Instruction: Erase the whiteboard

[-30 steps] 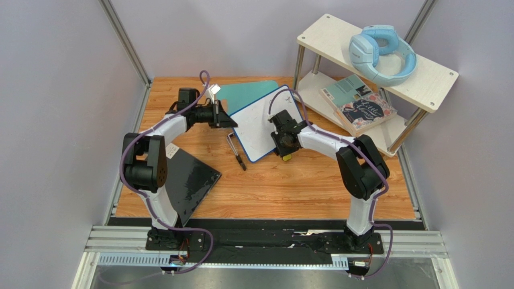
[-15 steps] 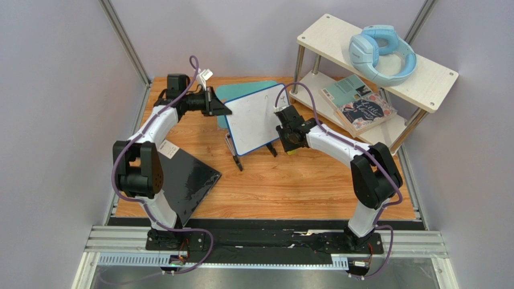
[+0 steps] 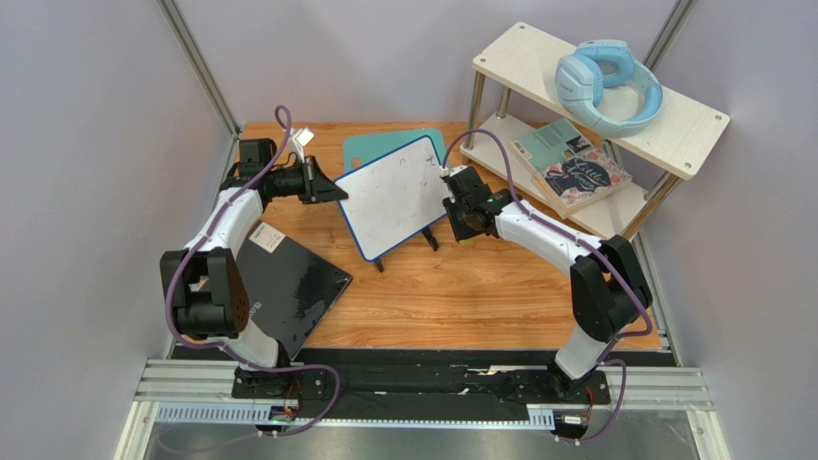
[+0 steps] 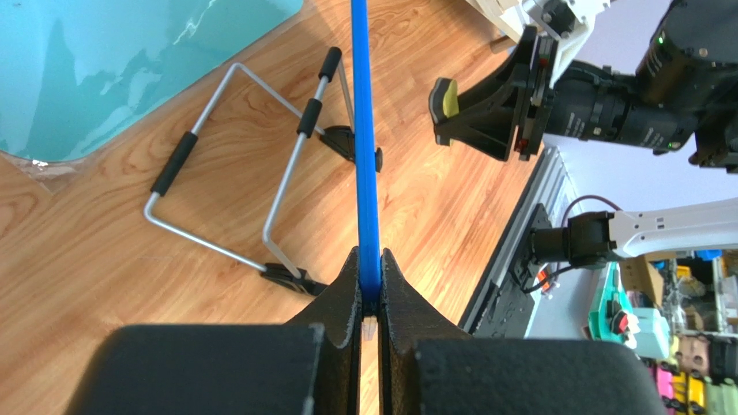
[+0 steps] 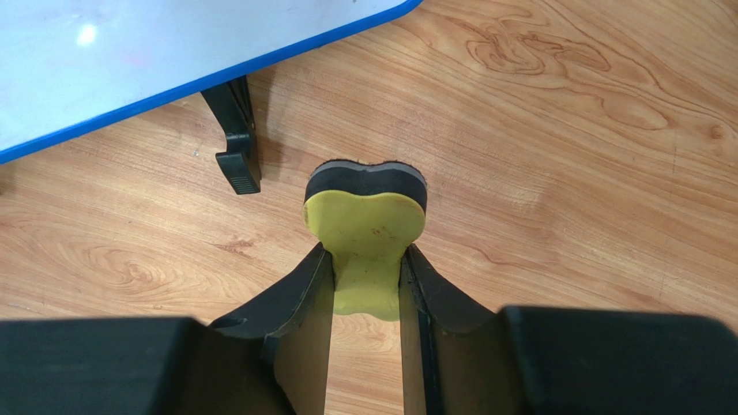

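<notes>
The wooden desk [image 3: 499,297] carries everything. At its far right corner stands a two-tier white shelf [image 3: 523,59], with pale blue headphones [image 3: 607,84] on the top tier and books [image 3: 576,172] on the lower one. A glossy black slab [image 3: 300,287] lies flat near the left front.

The whiteboard [image 3: 389,201] is held up above the desk, midway across and toward the back, tilted up with its face toward the overhead camera, overlapping the teal mat [image 3: 368,146] that lies flat behind it. Its blue-framed surface is mostly white, with only faint marks scattered across it. In the right wrist view, one black foot [image 5: 236,143] under its lower edge rests on the wood.

The left hand [image 3: 328,188] is clamped on the board's left edge; in its wrist view, both fingers [image 4: 346,290] pinch the thin blue frame. A bent wire stand [image 4: 227,164] shows on the desk beside that edge.

The right hand [image 3: 461,206] hovers just beside the board's right edge, closed around a yellow eraser [image 5: 368,226] with a dark felt pad. The eraser is apart from the board, with bare wood behind it.
</notes>
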Available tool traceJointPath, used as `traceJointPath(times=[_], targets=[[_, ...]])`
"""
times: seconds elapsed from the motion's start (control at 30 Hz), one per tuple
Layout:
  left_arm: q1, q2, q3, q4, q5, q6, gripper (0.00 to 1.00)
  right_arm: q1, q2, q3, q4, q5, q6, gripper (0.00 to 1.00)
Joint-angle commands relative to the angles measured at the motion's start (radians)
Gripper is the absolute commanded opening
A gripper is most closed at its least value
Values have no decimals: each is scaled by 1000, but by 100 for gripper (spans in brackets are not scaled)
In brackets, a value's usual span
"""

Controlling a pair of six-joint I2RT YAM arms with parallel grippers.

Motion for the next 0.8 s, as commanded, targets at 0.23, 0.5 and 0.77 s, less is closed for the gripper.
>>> traceJointPath(times=[0.23, 0.5, 0.77], targets=[[62, -182, -77, 77, 61, 45, 0, -7, -51, -2, 37, -59, 35, 0], [83, -239, -146, 215, 165, 5, 0, -6, -45, -25, 60, -91, 52, 0], [85, -248, -197, 378, 190, -84, 0, -7, -47, -61, 76, -99, 53, 0]])
